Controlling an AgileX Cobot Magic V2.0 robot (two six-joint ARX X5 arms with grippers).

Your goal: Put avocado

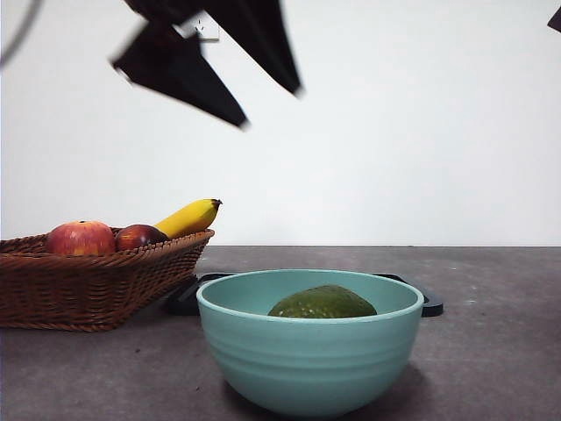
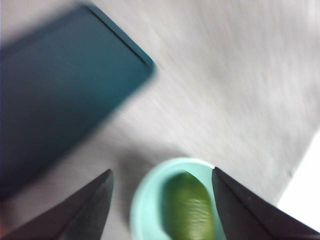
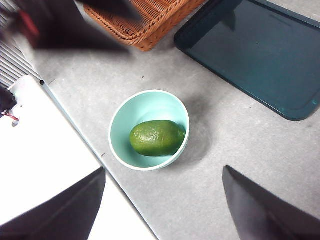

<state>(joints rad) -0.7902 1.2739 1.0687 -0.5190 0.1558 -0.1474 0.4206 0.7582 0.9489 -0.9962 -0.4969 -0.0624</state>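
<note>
We see the left tool (image 1: 270,107) high above the counter (image 1: 491,333), its two black jaws spread wide with nothing between them and touching nothing; the left wrist view, blurred by motion, looks down past those jaws onto the bowl. The right tool (image 3: 162,200) also stands wide open and empty, well above the counter, and shows in the front view only as a black tip at a top corner.

The avocado (image 3: 157,138) lies on its side inside the pale teal bowl (image 3: 125,125), resting on the bowl's bottom, free of both tools. Its skin is dark green, glossy and finely pebbled, its shape an elongated oval. From the front only its rounded top rises above the bowl's rim.

Behind the bowl lies a dark flat tray (image 3: 260,55), and beside that a wicker basket (image 1: 88,285) holding a red apple (image 1: 81,239), a dark red-brown fruit (image 1: 138,236) and a banana (image 1: 188,217).
</note>
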